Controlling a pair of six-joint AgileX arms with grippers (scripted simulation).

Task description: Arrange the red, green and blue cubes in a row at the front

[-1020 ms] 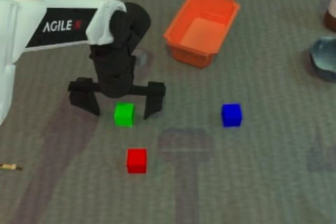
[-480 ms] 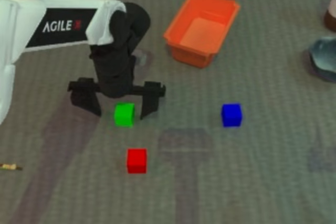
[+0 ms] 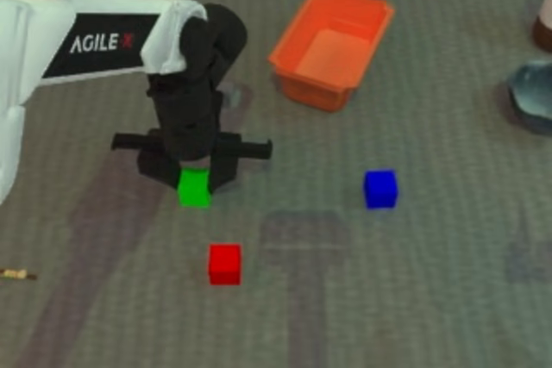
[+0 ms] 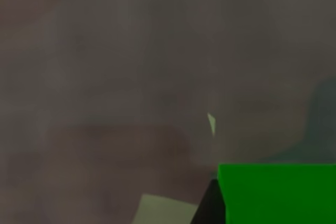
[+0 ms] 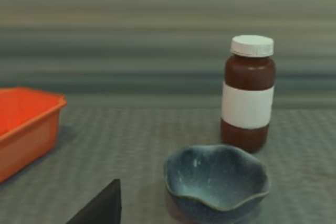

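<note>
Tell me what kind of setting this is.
Likely a simulated tabletop manipulation test bench: a grey mat with small colour cubes, the left gripper shut on the green cube, plus props like an orange tub, brown bottle and blue bowl.

cubes 3: red cube (image 3: pixel 224 263), green cube (image 3: pixel 194 188), blue cube (image 3: pixel 379 189) | tub (image 3: pixel 331 45) 1 | bowl (image 5: pixel 216 181) 1 | bottle (image 5: pixel 248 93) 1

Open table (image 3: pixel 448 299) lay between the red cube (image 3: pixel 224 263) and blue cube (image 3: pixel 379 189); the orange tub (image 3: pixel 332 36) blocked the far middle.
</note>
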